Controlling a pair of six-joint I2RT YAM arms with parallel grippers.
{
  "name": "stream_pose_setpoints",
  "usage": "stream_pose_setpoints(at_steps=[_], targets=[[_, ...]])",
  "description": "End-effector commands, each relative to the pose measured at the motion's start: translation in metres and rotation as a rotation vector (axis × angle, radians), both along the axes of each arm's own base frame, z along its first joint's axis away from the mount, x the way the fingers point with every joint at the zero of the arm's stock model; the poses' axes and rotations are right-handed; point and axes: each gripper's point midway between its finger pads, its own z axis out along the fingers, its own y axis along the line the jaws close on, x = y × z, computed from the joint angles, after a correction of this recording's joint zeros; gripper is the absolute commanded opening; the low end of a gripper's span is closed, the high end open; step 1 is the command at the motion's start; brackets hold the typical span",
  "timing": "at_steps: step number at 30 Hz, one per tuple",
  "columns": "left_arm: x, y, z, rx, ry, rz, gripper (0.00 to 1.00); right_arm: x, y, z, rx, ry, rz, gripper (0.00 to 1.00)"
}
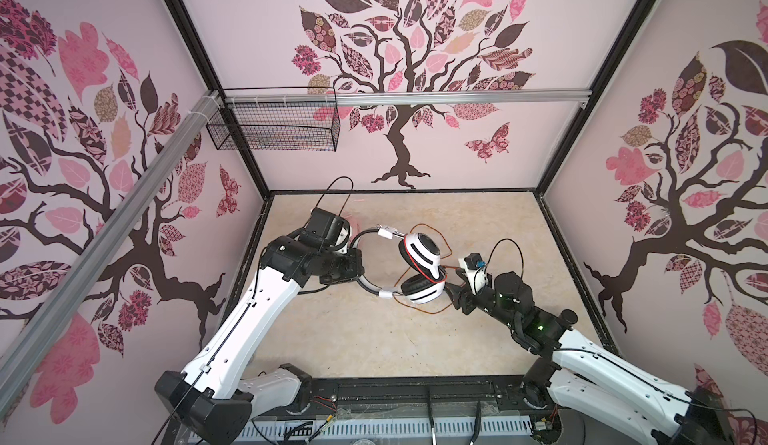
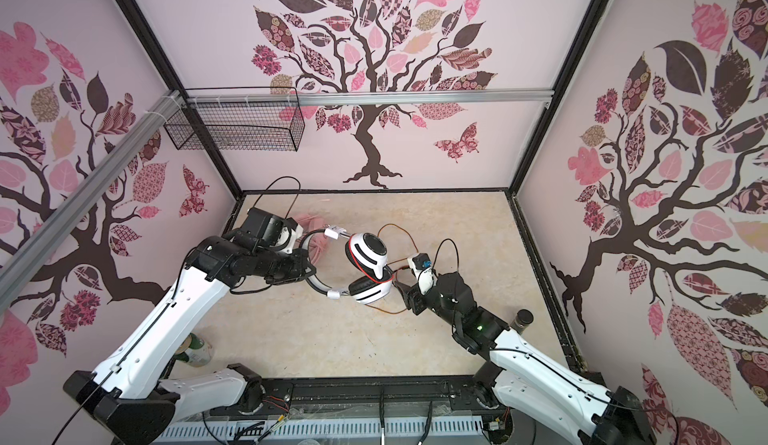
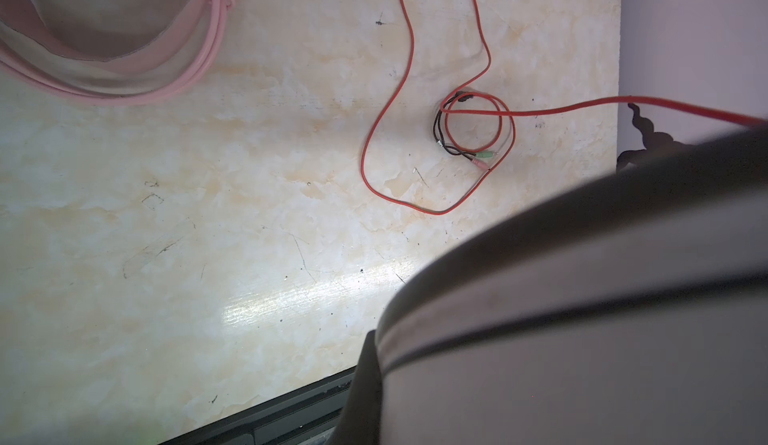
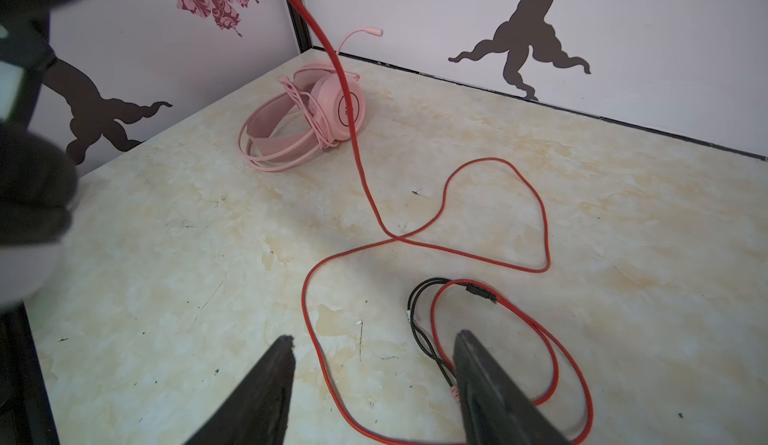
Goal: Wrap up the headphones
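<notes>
Two grippers: right gripper [image 4: 374, 337], fingers apart above the glossy orange-red cable [image 4: 544, 231] looped on the marbled table [image 4: 166, 256]; left gripper [image 1: 357, 274], apparently clamped on the white-and-black headset [image 1: 419, 252], held above mid-table. Pink headset [image 4: 307, 119], cable-wound, shows clearly only in the right wrist view, in the far-left corner.

My left arm reaches forward from the near-left base with its elbow raised and its wrist turned in toward the middle, and my left pincer [image 1: 358, 274] is clamped tight. My right arm stretches low from the near-right base toward the middle. My right pincer [image 4: 374, 336] points forward and down, fingers spread apart with nothing between their tips.
</notes>
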Motion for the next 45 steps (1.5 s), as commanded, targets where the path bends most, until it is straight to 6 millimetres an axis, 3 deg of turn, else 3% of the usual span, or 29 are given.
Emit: stream_pose_setpoints(at_steps=[1, 7, 13, 22, 30, 34, 39, 45], targets=[[0.004, -0.013, 0.06, -0.149, -0.116, 0.001, 0.0, -0.001, 0.01, 0.003, 0.051, -0.009, 0.043, 0.64], [0.006, 0.008, 0.085, -0.118, -0.175, 0.125, 0.0, 0.01, 0.024, -0.01, 0.053, -0.03, 0.088, 0.63], [0.006, 0.019, 0.102, -0.128, -0.189, 0.207, 0.0, 0.058, 0.009, -0.021, 0.099, -0.042, -0.022, 0.6], [0.018, 0.02, 0.141, -0.17, -0.287, 0.249, 0.0, 0.11, 0.043, -0.045, 0.032, -0.066, 0.139, 0.62], [0.026, 0.017, 0.15, -0.172, -0.314, 0.238, 0.0, 0.146, 0.056, -0.07, 0.079, 0.007, 0.192, 0.59], [0.03, 0.017, 0.151, -0.161, -0.325, 0.235, 0.0, 0.159, 0.059, -0.071, 0.137, 0.004, 0.166, 0.56], [0.037, 0.016, 0.15, -0.143, -0.332, 0.234, 0.0, 0.167, 0.066, -0.073, 0.139, 0.013, 0.185, 0.39], [0.044, 0.017, 0.151, -0.134, -0.34, 0.248, 0.0, 0.157, 0.063, -0.074, 0.165, 0.025, 0.185, 0.32]])
